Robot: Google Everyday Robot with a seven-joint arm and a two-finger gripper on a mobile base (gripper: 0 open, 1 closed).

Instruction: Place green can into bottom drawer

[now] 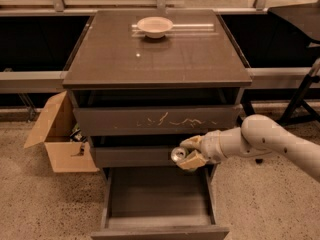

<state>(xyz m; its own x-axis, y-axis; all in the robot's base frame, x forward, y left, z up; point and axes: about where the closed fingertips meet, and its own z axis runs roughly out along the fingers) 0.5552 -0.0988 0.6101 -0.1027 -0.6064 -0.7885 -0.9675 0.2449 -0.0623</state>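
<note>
The gripper (190,153), reaching in from three o'clock, was clamped on the green can (178,154), whose silver end faced nine o'clock, in front of the middle drawer (130,157). The bottom drawer (155,196) stood open just below, toward six o'clock. The carry looked nearly done. The next move called for lowering the can into the open drawer, then letting go.
</note>
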